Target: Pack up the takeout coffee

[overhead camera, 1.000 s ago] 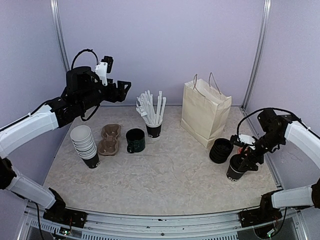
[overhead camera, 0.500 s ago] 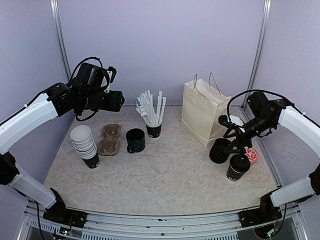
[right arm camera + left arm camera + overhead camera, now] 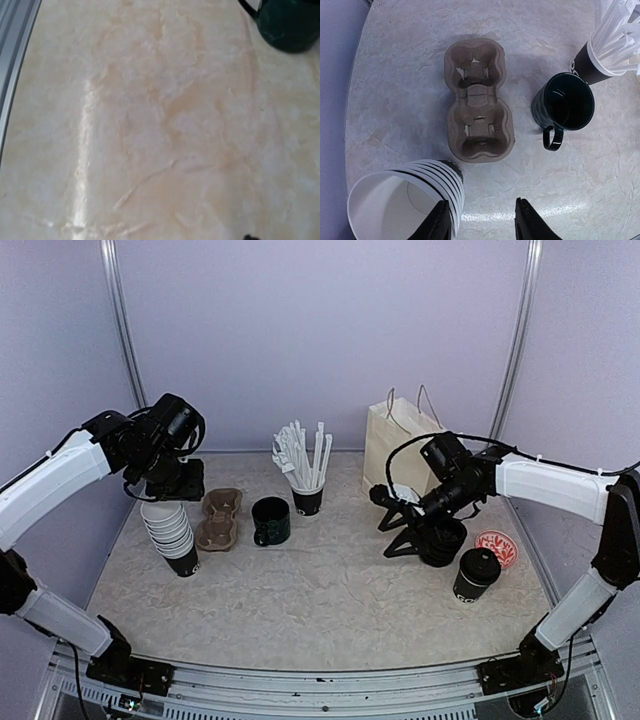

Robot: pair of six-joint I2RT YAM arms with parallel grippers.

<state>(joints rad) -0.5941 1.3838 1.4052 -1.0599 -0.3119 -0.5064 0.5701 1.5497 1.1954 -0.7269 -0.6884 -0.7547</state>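
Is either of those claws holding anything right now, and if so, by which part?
Nothing is held. The left gripper stands open at the top of the cup stack, the cup rims partly between its jaws; the right gripper is open over the table, empty.

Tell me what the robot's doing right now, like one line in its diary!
left gripper: open, at cup stack rim | right gripper: open, empty | lidded cup: standing outside paper bag

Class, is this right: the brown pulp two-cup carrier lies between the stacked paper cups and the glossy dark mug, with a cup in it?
No: the brown pulp two-cup carrier is empty, as the left wrist view shows. It does lie between the stacked paper cups and glossy dark mug.
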